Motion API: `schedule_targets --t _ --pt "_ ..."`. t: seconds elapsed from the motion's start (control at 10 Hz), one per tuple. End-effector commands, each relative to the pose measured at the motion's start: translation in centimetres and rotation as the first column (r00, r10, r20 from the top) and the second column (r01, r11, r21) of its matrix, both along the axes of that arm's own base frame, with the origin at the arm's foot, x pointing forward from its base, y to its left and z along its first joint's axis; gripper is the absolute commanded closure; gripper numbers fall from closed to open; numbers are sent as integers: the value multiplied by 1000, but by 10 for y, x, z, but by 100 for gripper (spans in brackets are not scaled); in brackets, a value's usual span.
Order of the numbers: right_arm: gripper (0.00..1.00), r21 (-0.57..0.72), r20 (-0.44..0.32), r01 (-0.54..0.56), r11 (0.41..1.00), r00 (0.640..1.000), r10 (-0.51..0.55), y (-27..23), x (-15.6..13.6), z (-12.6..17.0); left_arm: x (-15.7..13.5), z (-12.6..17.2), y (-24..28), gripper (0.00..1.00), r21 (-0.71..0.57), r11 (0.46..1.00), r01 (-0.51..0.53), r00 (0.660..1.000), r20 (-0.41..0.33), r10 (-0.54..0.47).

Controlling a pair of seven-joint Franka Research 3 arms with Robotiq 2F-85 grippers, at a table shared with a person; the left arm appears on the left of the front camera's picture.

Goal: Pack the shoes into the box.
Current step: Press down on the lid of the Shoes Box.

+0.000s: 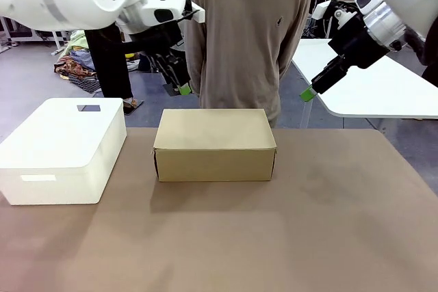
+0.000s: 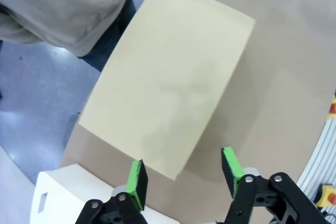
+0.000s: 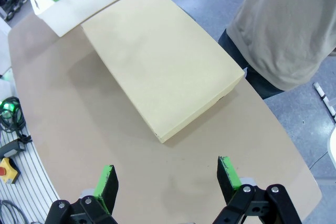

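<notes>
Tan cardboard shoebox [image 1: 215, 144] sits closed on the brown table [image 1: 308, 223]; left gripper [image 2: 182, 176] and right gripper [image 3: 167, 183] hover wide, empty.

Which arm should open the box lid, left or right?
Left, probably. The left gripper hangs open well above the closed box, near its far left edge. The right gripper, also open, is raised well off to the box's right.
</notes>
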State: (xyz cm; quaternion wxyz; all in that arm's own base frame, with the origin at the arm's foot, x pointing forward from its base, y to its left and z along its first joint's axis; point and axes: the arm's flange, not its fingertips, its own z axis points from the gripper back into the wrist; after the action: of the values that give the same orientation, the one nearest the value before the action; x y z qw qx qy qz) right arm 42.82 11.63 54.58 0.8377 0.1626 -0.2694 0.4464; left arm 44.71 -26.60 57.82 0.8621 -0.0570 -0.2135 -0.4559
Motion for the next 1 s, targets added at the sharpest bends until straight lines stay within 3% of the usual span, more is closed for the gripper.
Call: schedule_targets --t 0.0,0.6,0.9 --pt "0 -9 -1 3 1000 1000 -3 0 0 2 -19 -3 17 0 -23 1000 7 1000 6 -7" --pt "0 -9 -1 3 1000 1000 -3 0 0 2 -23 30 57 0 -123 991 60 998 32 -57" --pt "0 -9 -1 3 1000 1000 -3 0 0 2 -11 39 70 0 -106 994 16 1000 11 -15"
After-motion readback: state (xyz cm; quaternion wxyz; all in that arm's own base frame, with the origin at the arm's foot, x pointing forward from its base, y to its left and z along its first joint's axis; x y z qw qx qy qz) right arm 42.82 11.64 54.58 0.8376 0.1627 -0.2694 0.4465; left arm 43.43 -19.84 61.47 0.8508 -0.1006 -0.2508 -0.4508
